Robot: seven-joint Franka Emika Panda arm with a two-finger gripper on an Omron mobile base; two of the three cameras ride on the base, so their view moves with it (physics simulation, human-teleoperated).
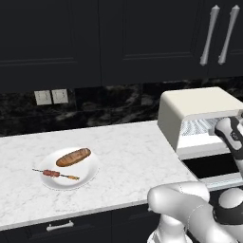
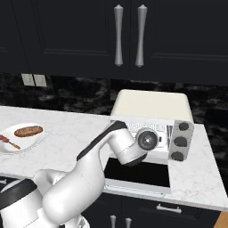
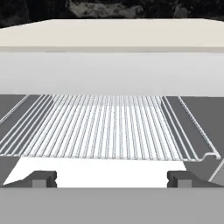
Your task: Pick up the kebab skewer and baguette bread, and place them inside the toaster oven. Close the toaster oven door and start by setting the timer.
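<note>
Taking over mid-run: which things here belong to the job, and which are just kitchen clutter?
Job:
- thin dark kebab skewer
- golden-brown baguette bread
- cream-beige toaster oven, its dark glass door dropped open
- open gripper facing the wire rack

Bystanders:
- white plate
- wall outlets
- dark cabinets

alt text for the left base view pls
A white plate on a marble counter holds a baguette and a kebab skewer side by side. To the right stands a cream toaster oven with its door folded down; the robot arm rises at lower right.
</note>
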